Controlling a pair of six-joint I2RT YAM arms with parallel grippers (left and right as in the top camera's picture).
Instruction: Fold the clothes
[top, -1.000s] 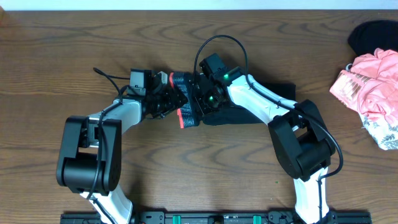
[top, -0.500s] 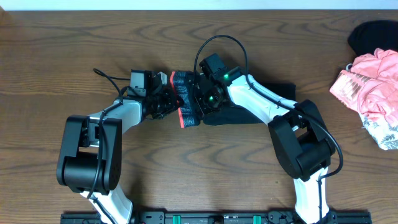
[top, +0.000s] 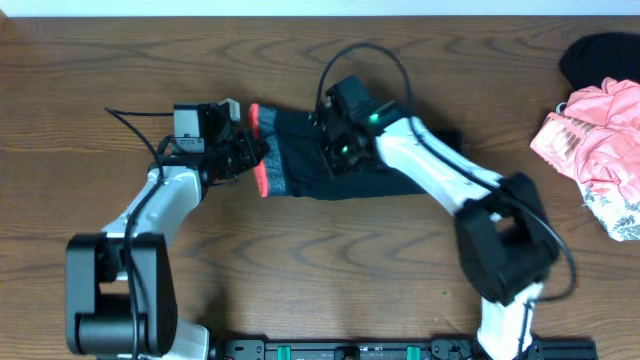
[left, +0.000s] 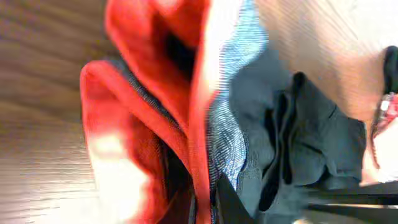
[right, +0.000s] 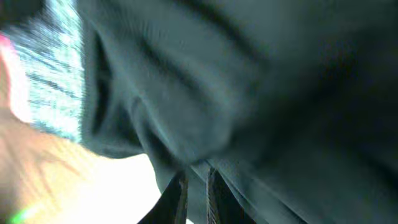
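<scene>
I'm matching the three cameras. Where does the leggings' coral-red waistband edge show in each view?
Overhead: coral-red waistband edge, left of centre.
Left wrist: fills the left half.
Right wrist: a blurred pink sliver at the far left.
Shared landmark: the grey-speckled band beside it, in all three.

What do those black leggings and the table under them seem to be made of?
The leggings look like a thin, matte stretch knit: they crumple in soft folds, with no sheen. Their waistband seems a grey-flecked knit edged in coral trim. The table shows brown wood grain with a dull finish; whether solid wood or laminate, I cannot tell.
</scene>
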